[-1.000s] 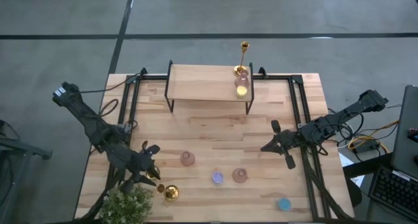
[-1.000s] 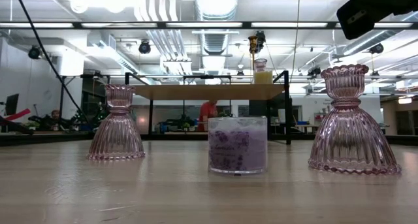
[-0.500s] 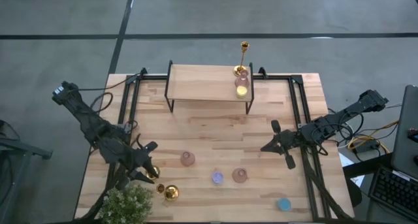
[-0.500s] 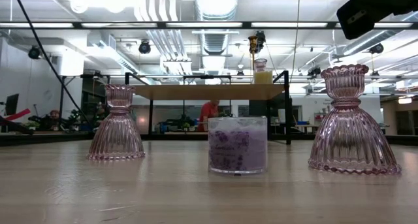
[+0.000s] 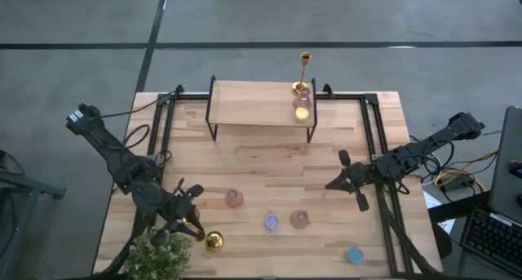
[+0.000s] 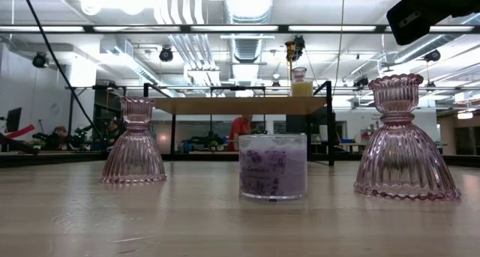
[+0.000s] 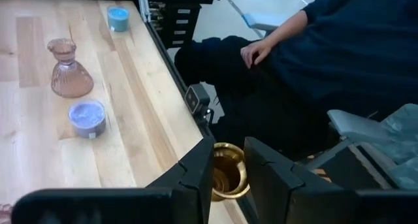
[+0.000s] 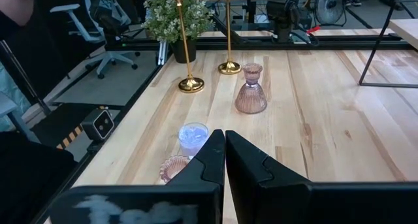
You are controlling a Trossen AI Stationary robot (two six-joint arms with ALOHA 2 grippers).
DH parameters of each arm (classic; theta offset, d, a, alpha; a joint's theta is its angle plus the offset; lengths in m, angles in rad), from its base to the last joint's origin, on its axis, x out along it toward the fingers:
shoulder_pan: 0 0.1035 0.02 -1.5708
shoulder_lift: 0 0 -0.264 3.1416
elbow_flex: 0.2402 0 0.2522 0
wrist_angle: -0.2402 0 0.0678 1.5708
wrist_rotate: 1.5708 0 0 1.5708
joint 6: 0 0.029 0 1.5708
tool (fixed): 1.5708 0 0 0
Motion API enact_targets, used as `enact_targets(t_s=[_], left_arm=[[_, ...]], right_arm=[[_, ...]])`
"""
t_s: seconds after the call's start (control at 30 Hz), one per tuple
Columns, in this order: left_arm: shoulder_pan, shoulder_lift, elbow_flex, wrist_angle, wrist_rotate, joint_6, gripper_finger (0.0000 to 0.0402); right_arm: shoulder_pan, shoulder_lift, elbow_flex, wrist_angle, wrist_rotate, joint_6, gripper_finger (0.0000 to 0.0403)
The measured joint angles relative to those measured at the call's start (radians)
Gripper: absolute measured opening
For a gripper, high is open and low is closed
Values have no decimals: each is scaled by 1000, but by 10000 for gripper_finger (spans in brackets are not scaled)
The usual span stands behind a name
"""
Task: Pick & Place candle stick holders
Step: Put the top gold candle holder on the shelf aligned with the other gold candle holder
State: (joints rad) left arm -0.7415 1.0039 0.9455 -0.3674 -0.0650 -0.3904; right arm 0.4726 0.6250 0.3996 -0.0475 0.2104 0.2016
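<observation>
Two gold candle stick holders stand near the table's near left corner, one next to the other; both show in the right wrist view. A third stands at the shelf's far right corner. My left gripper is at the top of the right one of the pair, seen from above. Its fingers are a little apart, and gold metal shows in the gap. My right gripper is shut and empty over the table's right half. My left gripper is tilted well over at the top of a gold candle stick holder, with a finger on either side of the gold metal. I cannot tell whether the fingers touch it.
Two pink glass holders, a purple candle and a blue candle stand on the near half. A plant fills the near left corner. The shelf holds a pink holder and yellow candle. A person sits beyond the near edge.
My left gripper has drawn back a little toward the far edge, then come toward the near edge to the top of the right gold candle stick holder. The candle stick holders have stayed where they were.
</observation>
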Motion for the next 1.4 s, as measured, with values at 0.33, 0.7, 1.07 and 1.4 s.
enact_targets(t_s=[0.33, 0.7, 1.07, 1.4], left_arm=[[-28, -18, 151, -248, -26, 1, 89], [-27, -21, 369, -743, -96, -148, 89], [-39, -23, 466, -1165, -83, -572, 89], [-64, -22, 313, -1167, 22, -786, 90]], right_arm=[[0, 0, 0, 0, 0, 0, 8], [0, 0, 0, 0, 0, 0, 8], [0, 0, 0, 0, 0, 0, 8], [0, 0, 0, 0, 0, 0, 8]])
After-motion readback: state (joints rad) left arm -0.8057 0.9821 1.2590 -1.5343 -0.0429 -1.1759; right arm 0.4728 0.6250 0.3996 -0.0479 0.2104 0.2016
